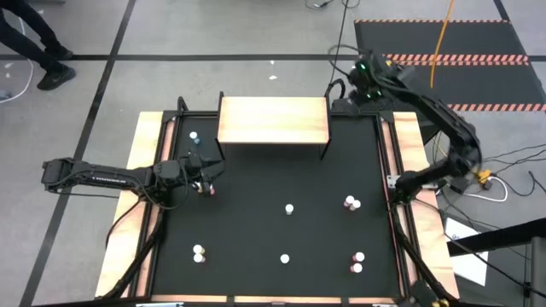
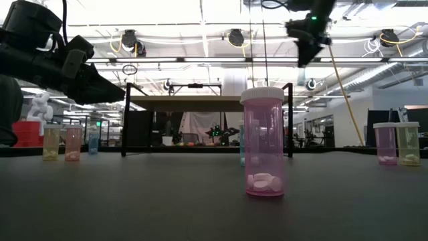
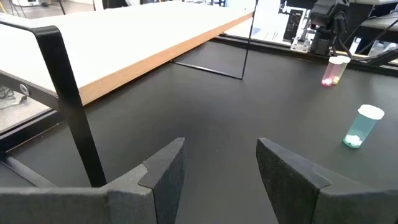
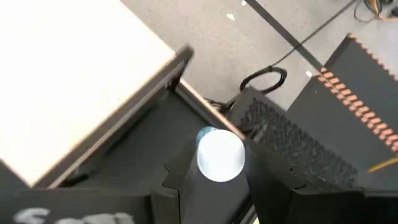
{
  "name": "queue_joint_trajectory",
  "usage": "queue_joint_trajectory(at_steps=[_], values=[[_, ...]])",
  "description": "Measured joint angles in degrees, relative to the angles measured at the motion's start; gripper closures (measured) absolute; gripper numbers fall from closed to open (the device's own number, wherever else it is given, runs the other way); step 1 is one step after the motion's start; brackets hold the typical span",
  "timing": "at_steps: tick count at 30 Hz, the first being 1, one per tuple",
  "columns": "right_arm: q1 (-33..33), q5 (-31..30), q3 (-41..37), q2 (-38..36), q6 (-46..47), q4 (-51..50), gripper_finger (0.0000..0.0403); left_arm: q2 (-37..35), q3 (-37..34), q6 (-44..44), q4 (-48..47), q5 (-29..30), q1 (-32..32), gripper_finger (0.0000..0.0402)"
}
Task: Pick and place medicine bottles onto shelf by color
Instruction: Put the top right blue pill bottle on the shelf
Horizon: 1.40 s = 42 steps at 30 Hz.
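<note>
My right gripper (image 4: 221, 171) is shut on a blue bottle with a white cap (image 4: 221, 155). In the high view the right gripper (image 1: 365, 82) hangs high by the far right corner of the tan shelf (image 1: 273, 119). My left gripper (image 3: 221, 163) is open with nothing between its fingers. It sits low over the mat by the shelf's near left leg (image 3: 68, 99), and in the high view the left gripper (image 1: 209, 176) faces right. Other bottles stand upright on the mat: a blue one (image 1: 194, 136), a teal one (image 3: 362, 126), a pink one (image 2: 263, 144). My right gripper pinches the blue bottle between its two fingers (image 4: 183, 177), just below the white cap, where a blue rim (image 4: 204, 134) shows. The fingers come from above, pointing down. The bottle is upright, cap up, lifted clear above the shelf's corner.
More bottles stand in pairs near the mat's right side (image 1: 351, 203), near right corner (image 1: 357, 262) and near left corner (image 1: 198, 253), with single ones mid-mat (image 1: 290, 207) (image 1: 284, 258). The shelf's thin black legs (image 1: 322, 152) border its underside. Cables lie beyond the table's far right corner.
</note>
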<state>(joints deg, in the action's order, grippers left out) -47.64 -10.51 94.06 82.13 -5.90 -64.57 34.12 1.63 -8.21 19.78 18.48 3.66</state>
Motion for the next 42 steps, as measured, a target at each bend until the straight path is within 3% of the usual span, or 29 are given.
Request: queue_joint_trajectory(at_steps=[6,10,13,24,38,42], values=[[0.12,0.41,13.05,10.39,-3.62,-1.43,0.0291,0.00,0.00,0.00,0.00,0.00,0.00,0.0201],[0.24,5.30,17.41,14.57,-4.23,-1.16,0.0291,-0.01,0.00,-0.04,-0.02,0.00,0.00,0.0201],[0.83,7.75,17.86,16.20,-4.02,0.06,0.0291,0.01,0.00,-0.05,-0.02,0.00,0.00,0.0201],[4.07,7.83,19.56,23.40,-5.96,1.13,0.0291,-0.02,0.00,0.09,1.38,0.02,0.00,0.0202],[4.96,7.96,19.58,23.71,-5.33,-4.71,0.0291,-0.02,0.00,0.57,1.30,0.04,0.00,0.0201],[5.01,10.84,19.58,23.71,-5.01,-3.73,0.0291,-0.02,0.00,0.55,1.26,0.04,0.00,0.0201]])
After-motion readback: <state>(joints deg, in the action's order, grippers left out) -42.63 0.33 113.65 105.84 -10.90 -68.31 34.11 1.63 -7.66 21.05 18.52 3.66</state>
